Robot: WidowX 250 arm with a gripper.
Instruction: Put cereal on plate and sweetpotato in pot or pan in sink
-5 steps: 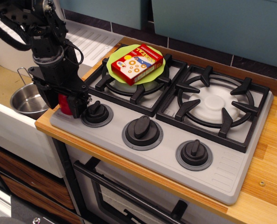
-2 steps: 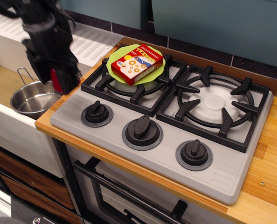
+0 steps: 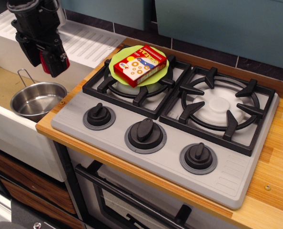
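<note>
The red cereal box (image 3: 139,64) lies on the lime-green plate (image 3: 116,63), which rests on the back-left burner grate. My gripper (image 3: 48,61) is shut on the dark-red sweetpotato (image 3: 47,61) and holds it in the air above the sink, over the far rim of the steel pot (image 3: 36,100). The pot stands empty in the sink (image 3: 1,86), with its wire handle pointing left and back. Only a strip of the sweetpotato shows between the fingers.
The grey stove (image 3: 170,119) has two black burner grates and three black knobs along its front. The ribbed white drainboard (image 3: 86,43) lies behind the sink. The wooden counter edge (image 3: 48,133) runs between the pot and the stove.
My gripper has lifted the sweetpotato from the stove's front-left corner and carried it up and to the left, out over the sink and pot. The cereal and plate have not moved.
</note>
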